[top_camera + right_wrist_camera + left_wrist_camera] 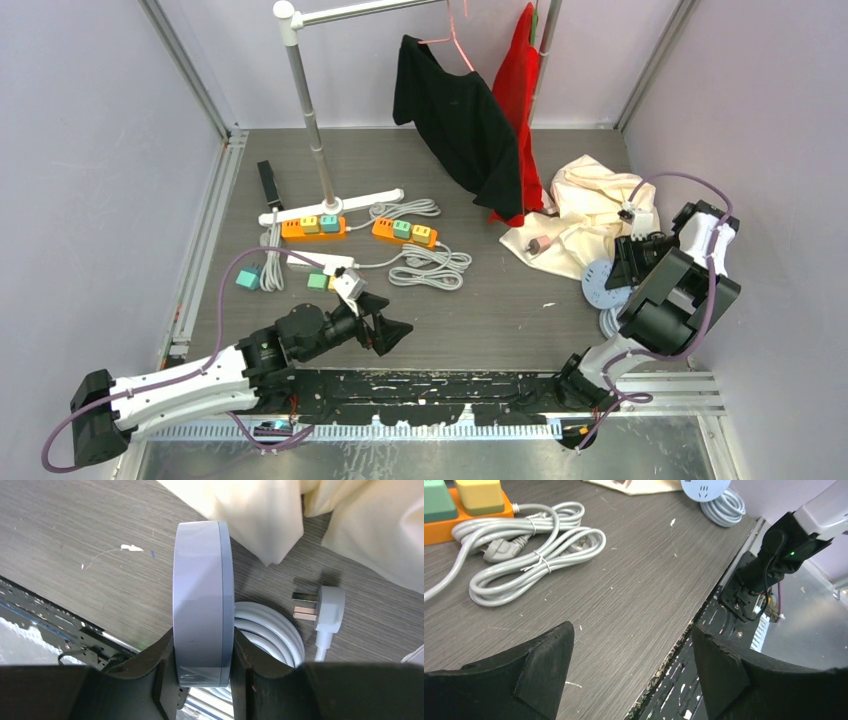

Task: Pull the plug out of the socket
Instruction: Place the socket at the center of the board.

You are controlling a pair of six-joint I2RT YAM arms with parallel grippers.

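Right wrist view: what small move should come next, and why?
Probably lower the round socket onto the table and open the right end effector. It is shut on the socket's rim, a white plug lies free beside the coiled cable with bare prongs, and the left end effector stands open and empty.

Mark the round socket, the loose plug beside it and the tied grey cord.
round socket [200,600]: right wrist view, on its grey rim.
loose plug [331,607]: right wrist view, on its body behind the prongs.
grey cord [540,562]: left wrist view, on the bundle at its tie.
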